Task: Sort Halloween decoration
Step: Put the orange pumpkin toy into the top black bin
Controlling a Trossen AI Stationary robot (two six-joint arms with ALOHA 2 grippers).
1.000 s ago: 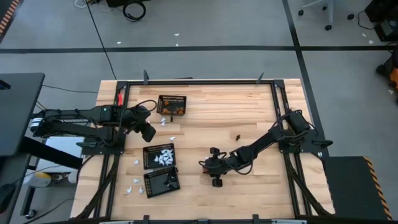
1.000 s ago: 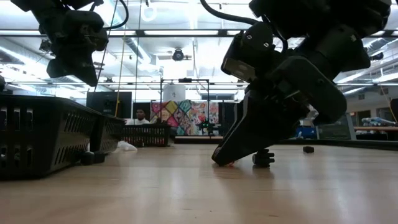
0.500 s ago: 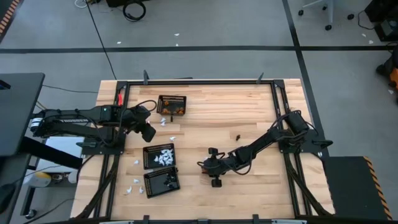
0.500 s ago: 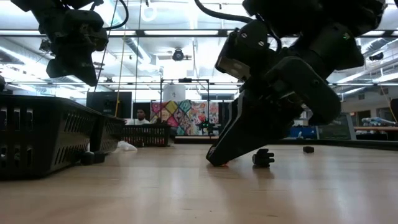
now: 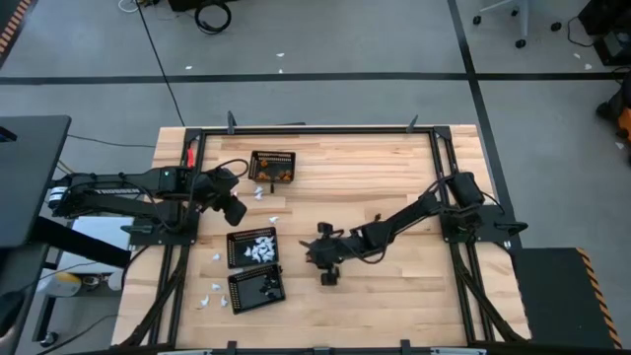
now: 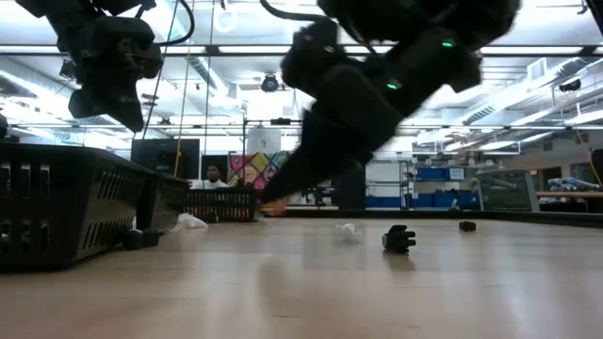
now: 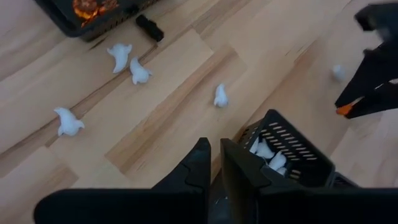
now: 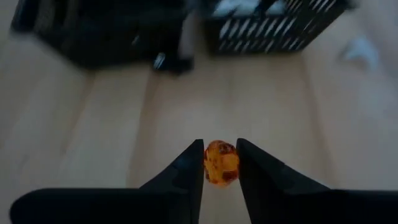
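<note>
Sorting looks well along: three baskets at the table's left hold pieces by colour, the orange basket (image 5: 273, 167) farthest, the white basket (image 5: 253, 248) and the black basket (image 5: 256, 289) nearer. The right gripper (image 8: 220, 163), mid-table, has its fingers pinched on one orange piece (image 8: 221, 163). The left gripper (image 7: 214, 163), hovering between the baskets, is nearly closed on nothing. Five white pieces (image 7: 68, 122) and three black pieces (image 6: 399, 239) lie loose in the left wrist and low views

left claw (image 5: 235, 211): raised, nearly closed | right claw (image 8: 221, 163): gripping
</note>
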